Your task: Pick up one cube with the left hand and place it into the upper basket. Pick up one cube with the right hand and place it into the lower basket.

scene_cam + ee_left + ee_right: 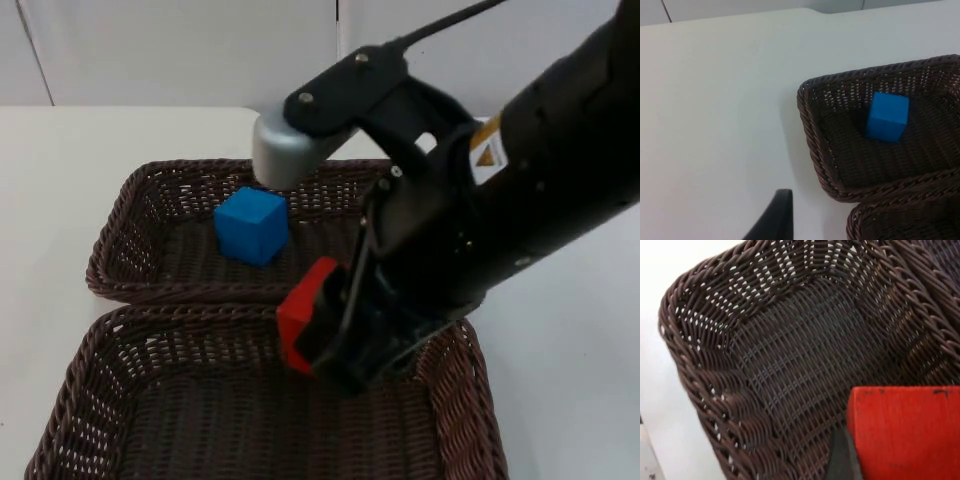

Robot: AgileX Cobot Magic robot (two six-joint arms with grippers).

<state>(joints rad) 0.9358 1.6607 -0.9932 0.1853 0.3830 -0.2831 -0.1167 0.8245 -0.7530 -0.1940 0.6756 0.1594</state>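
Hanging over the lower basket [150,400], the right gripper [335,335] is clamped on a red cube [305,312], matte and flat-faced with sharp edges, held above the basket's woven floor near the rim it shares with the upper basket [130,260]. Both baskets are rectangular, shallow, of dark brown wicker; rope-like braided rims, open lattice in the sloping walls where the white table [60,180] shows through, tighter weave on the floor. They sit long side to long side, rims touching. Right wrist view: the red cube [905,432] with a dark fingertip [842,460] against its side, the lower basket's rounded corner [695,365] and ribbed floor beyond. A blue cube [251,225], same plain blocky shape, rests on the floor of the upper basket, about mid-basket, toward the far wall. Left wrist view: the blue cube [887,116] inside the upper basket [812,135], one black fingertip [777,217] over bare table [715,100] beside the basket; left arm waits there, cannot tell how its fingers stand. Table top smooth, white, slightly glossy.
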